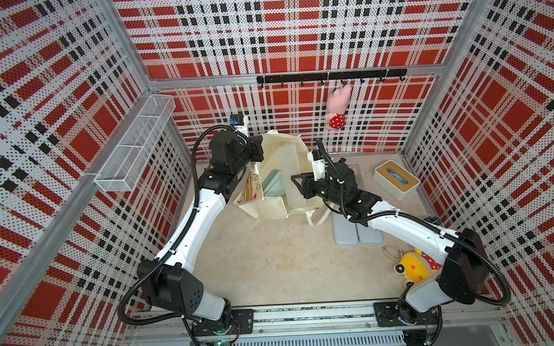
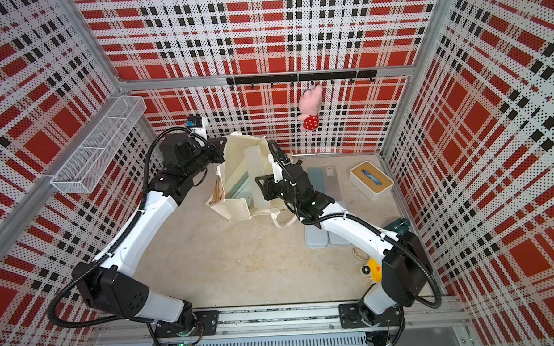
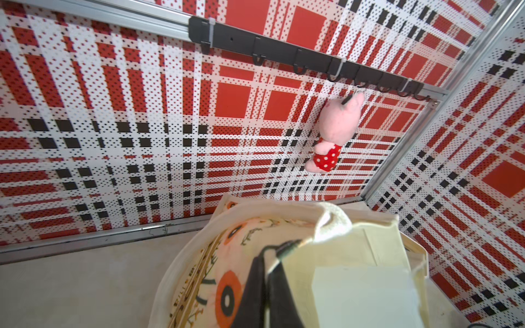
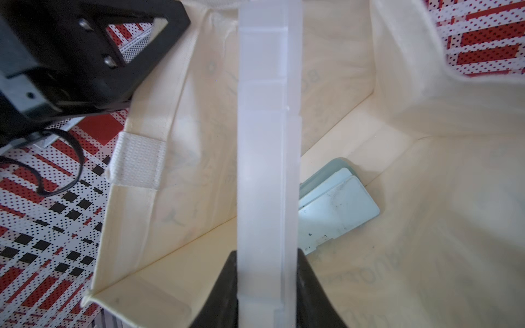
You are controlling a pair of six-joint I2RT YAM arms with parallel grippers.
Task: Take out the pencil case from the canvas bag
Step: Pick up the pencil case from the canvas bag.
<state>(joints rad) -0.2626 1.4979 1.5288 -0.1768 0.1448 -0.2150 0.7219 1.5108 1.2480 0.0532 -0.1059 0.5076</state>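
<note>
Cream canvas bag [image 1: 272, 206], orange floral print; frosted white pencil case [image 4: 264, 170]; red-black plaid walls [image 1: 295, 35]

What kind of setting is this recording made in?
Probably a staged robot test booth: plaid perforated wall panels in metal framing, two arms bolted to a base rail, and props like a plush pig on hooks.

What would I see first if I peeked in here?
The loud red, black and white checked walls all round. Then the cream canvas bag in the middle, with the right gripper holding a frosted pencil case at its open top. A pink toy pig hangs on the back wall.
</note>
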